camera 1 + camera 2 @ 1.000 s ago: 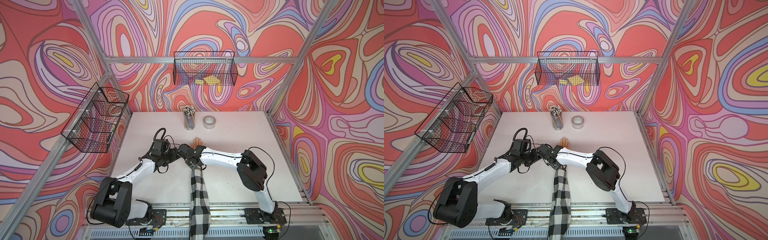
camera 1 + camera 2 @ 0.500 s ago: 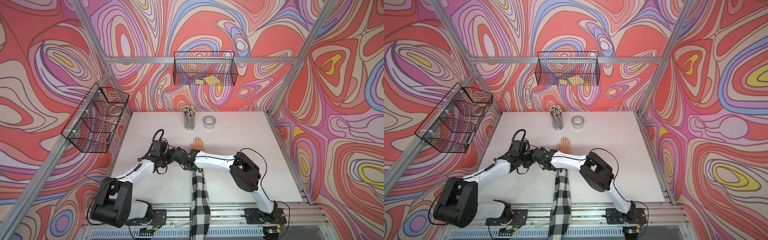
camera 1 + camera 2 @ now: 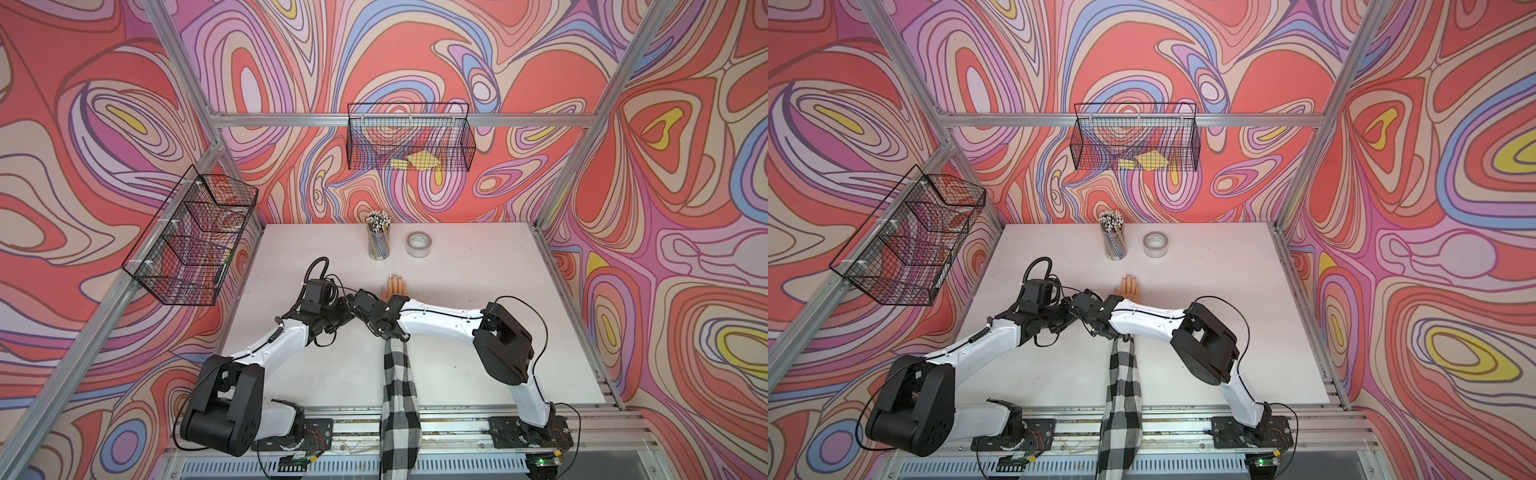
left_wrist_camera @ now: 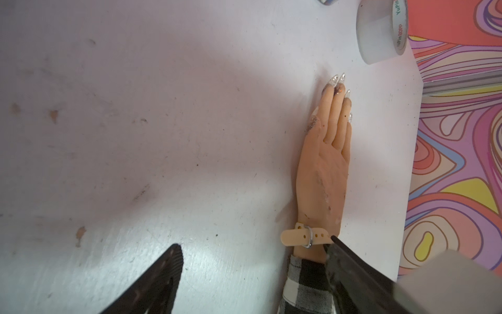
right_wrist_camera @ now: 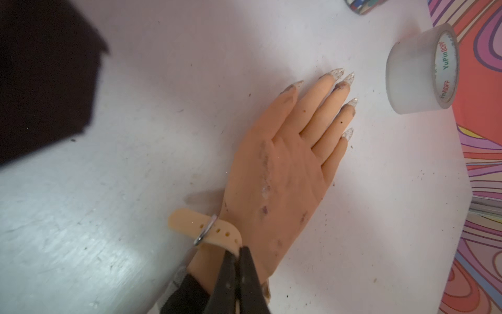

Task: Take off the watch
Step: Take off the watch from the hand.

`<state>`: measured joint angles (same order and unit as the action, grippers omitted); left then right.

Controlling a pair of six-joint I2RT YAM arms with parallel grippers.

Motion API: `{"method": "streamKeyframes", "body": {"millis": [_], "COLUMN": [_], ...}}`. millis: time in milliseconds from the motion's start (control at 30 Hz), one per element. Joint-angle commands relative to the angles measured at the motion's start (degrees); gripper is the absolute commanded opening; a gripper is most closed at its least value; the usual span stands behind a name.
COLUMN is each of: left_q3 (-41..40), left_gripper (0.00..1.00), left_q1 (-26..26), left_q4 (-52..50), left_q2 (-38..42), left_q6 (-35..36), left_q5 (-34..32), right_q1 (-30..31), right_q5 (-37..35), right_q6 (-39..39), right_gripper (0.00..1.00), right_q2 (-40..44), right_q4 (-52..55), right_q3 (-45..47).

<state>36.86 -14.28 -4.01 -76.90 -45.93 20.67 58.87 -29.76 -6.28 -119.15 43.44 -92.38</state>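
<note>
**A:** Where's the watch?

**B:** On the fake hand, at its wrist. Your right gripper pinches the cream strap beside the buckle. Your left gripper is spread wide. There's bare table past the strap's loose end. The tape roll sits well ahead, by the edge.

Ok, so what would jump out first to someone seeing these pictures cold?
The swirling red, pink and purple patterned walls around the white table grab the eye first. Mid-table lies a peach-toned mannequin hand with glittery pointed nails, emerging from a black-and-white checked sleeve. At its wrist, the right pincer is shut on the slim cream-beige-strapped watch.
</note>
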Motion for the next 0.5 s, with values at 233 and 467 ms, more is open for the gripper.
{"method": "streamKeyframes", "body": {"millis": [233,467], "left_q3": [-0.93,-0.41], "left_gripper": [0.84,0.83], "left_q1": [-0.75,-1.01], "left_q4": [4.0,3.93], "left_q2": [-1.56,-1.41], "left_q6": [-2.56,-2.24], "left_q5": [3.91,3.58], "right_q1": [-2.04,-4.14], "right_q5": [5.31,3.75], "right_q6": [-6.26,-12.45], "right_gripper": [0.0,0.0], "right_q2": [8.92,11.31], "right_q4": [-10.33,-10.36], "right_q3": [6.79,9.66]}}
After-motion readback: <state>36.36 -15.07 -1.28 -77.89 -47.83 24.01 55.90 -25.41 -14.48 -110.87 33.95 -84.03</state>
